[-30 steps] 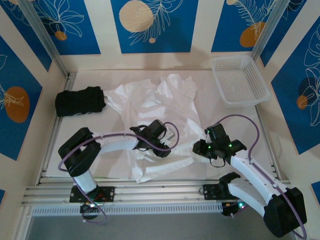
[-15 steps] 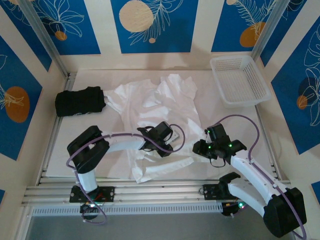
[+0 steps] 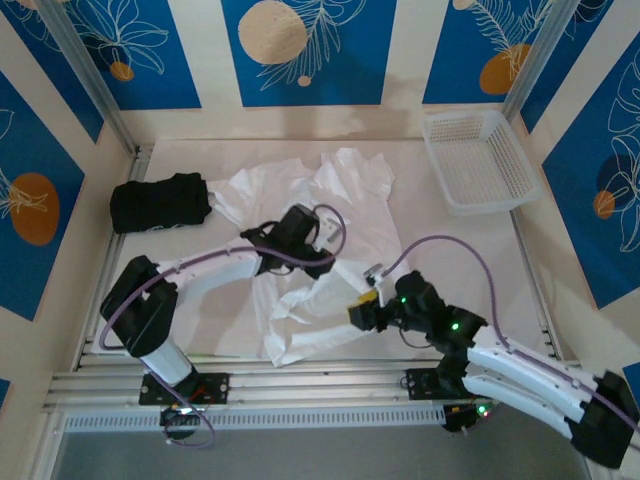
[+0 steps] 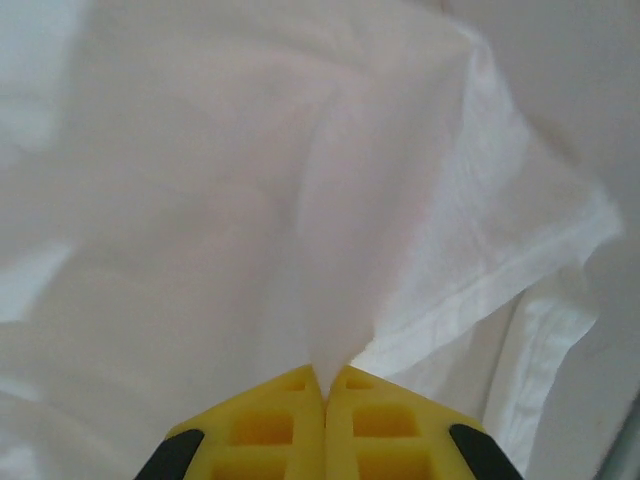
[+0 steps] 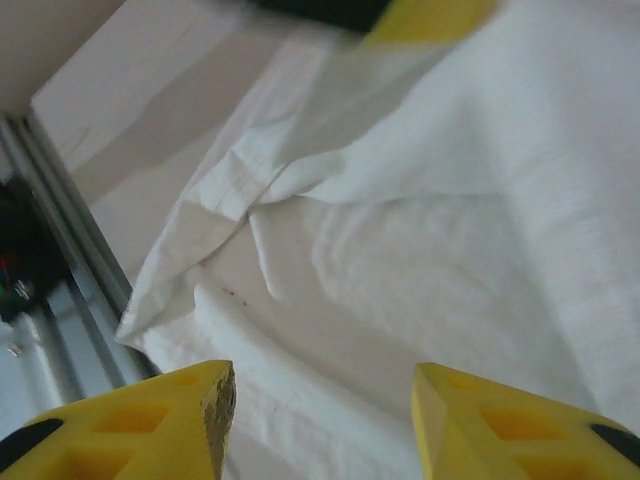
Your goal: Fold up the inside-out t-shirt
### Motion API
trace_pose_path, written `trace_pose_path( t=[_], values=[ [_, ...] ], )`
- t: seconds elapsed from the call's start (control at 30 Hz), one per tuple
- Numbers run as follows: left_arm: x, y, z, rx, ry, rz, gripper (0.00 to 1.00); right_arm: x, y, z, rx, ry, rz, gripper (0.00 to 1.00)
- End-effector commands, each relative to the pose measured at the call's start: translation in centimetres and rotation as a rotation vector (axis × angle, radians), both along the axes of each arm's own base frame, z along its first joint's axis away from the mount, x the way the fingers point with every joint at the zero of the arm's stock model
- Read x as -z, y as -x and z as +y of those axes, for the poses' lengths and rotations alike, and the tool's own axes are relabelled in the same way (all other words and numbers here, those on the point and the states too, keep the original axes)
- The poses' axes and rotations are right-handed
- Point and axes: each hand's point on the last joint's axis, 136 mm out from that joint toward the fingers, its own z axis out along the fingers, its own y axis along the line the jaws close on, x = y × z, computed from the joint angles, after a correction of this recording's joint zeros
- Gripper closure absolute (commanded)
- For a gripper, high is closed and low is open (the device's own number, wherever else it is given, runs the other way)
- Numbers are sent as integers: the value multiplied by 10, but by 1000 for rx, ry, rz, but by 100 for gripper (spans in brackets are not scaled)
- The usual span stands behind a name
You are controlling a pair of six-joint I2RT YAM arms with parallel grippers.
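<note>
Where it lies: the inside-out t-shirt (image 3: 350,195) is spread crumpled over the middle of the worktop (image 3: 460,250), with one part drawn up into a ridge near its centre and the near edge bunched toward 6 o'clock.
Handling: thin, limp cloth, probably light; it should sag and drag its folds along when lifted, and it is not fragile.
Where to hold: best, I judge, at a hemmed edge or corner, where the doubled seam gives a firmer bite than a mid-panel pinch.
Texture: white knit, creased, with a stitched hem showing in the left wrist view.
Left gripper (image 4: 325,375): yellow fingers pressed together on a peak of shirt cloth.
Right gripper (image 5: 325,385): yellow fingers parted, nothing between them, above the rumpled near edge at the shirt's 5 o'clock.
Around it: a black folded garment (image 3: 160,203) at 9 o'clock, just beside a sleeve; a white latticed basket (image 3: 438,160) at 2 o'clock, apart.
</note>
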Motion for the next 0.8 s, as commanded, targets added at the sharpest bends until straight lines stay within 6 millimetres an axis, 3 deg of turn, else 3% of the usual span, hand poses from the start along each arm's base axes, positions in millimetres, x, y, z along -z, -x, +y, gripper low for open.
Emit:
trace_pose_path(
  t=[0.0, 0.17, 0.33, 0.6, 0.77],
  values=[
    [-41, -1, -3, 2, 116, 124, 100, -24, -31, 28, -33, -7, -412, 50],
    [-75, -11, 7, -24, 131, 138, 100, 9, -59, 56, -34, 176, -541, 55],
    [-97, -4, 8, 31, 125, 123, 100, 34, -95, 57, 48, 282, -587, 60],
    [-136, 10, 15, 100, 162, 42, 100, 53, -139, 43, 126, 353, -554, 63],
    [-180, 21, 10, 135, 279, -11, 100, 58, -165, 57, 155, 402, -547, 62]
  ],
)
